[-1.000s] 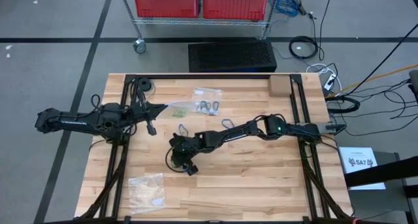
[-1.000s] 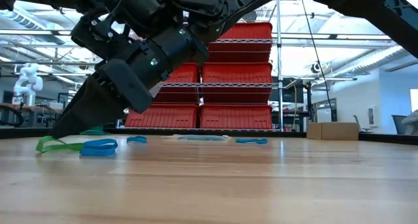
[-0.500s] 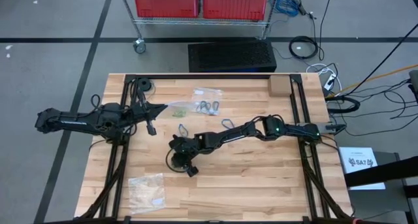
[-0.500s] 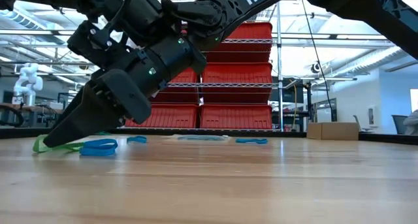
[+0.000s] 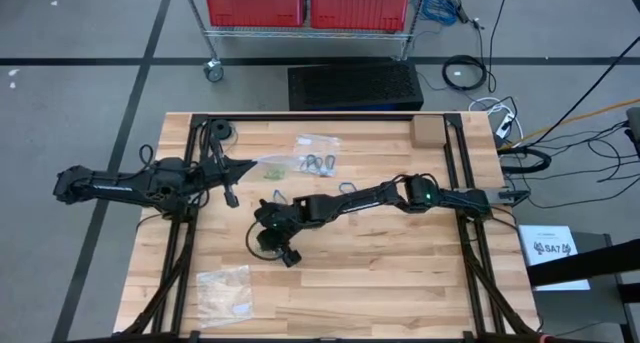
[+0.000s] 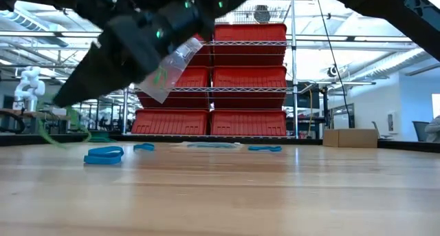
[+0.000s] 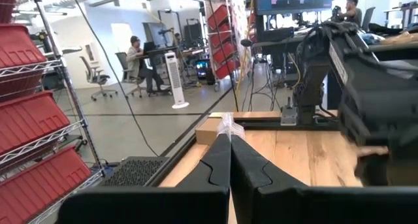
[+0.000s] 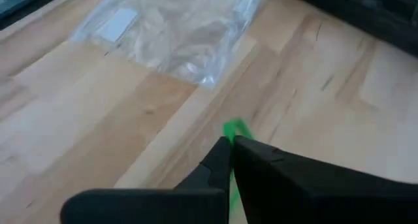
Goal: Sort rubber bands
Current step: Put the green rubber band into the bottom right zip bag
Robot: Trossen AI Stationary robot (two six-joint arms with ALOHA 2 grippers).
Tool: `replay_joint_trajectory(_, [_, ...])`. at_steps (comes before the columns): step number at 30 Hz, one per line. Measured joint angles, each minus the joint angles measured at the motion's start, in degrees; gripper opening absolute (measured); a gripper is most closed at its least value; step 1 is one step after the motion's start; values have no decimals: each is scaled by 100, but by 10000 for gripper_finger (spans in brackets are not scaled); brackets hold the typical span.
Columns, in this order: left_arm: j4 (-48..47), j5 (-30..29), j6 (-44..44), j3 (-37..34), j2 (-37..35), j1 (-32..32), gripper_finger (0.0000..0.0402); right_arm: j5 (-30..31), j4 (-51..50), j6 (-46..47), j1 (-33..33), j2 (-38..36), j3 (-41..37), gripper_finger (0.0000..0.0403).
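Green band (image 6: 63, 128) is up off the table, dangling from the right gripper (image 8: 230, 143), fingers pinched tight on it, a green scrap poking out between the tips in the wrist view. That gripper hangs over the middle of the table (image 5: 380, 283), a little toward the left edge. Blue bands (image 6: 104, 153) lie flat on the wood just beside the hanging loop, more blue ones (image 6: 265, 148) farther back. Dark bands (image 5: 320, 164) sit near the far edge, inside a clear bag (image 5: 316, 143). Another bag (image 5: 222, 286) lies by the near left corner. Left gripper (image 7: 230, 140) waits over the far left part of the table, fingers pressed together around a bit of clear plastic (image 7: 230, 125).
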Motion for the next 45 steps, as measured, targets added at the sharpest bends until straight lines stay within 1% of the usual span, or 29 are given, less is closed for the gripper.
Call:
replay_joint_trajectory(7, [0,56,-109,0,0,-2,0,21,-1501,-85,0,-39,1351,1])
replay_joint_trajectory(9, [-6,58,-109,0,0,-2,0,85,-1505,-105,0,-257,1232,0])
replay_joint_trajectory(12, [-11,58,-111,0,0,0,0,233,-1849,-136,18,-581,1204,0])
replay_joint_trajectory(17, [-1,107,-126,-2,16,0,0,983,-2303,-137,63,-1221,1206,0])
replay_joint_trajectory(22, [48,417,-127,-2,97,0,0,1579,-2581,-163,55,-1856,1206,0])
replay_joint_trajectory(24, [61,652,-83,-2,139,0,0,1783,-2574,-198,51,-2086,1208,0])
replay_joint_trajectory(27, [102,1018,24,-2,199,-1,0,1931,-2614,-230,50,-2331,1208,0])
replay_joint_trajectory(31, [107,1283,54,-2,220,-2,0,2005,-2667,-206,48,-2540,1208,0])
replay_joint_trajectory(35, [179,1577,67,-2,223,-2,0,2468,-2935,-201,50,-2552,1206,0])
replay_joint_trajectory(39, [227,1844,157,-2,227,-11,0,2555,-3150,-121,10,-2506,1206,0])
replay_joint_trajectory(42, [225,1949,157,-2,230,-40,0,2719,-3252,-86,2,-2492,1204,0])
replay_joint_trajectory(45, [240,1960,160,-2,229,-64,0,2689,-3206,-48,2,-2494,1204,0])
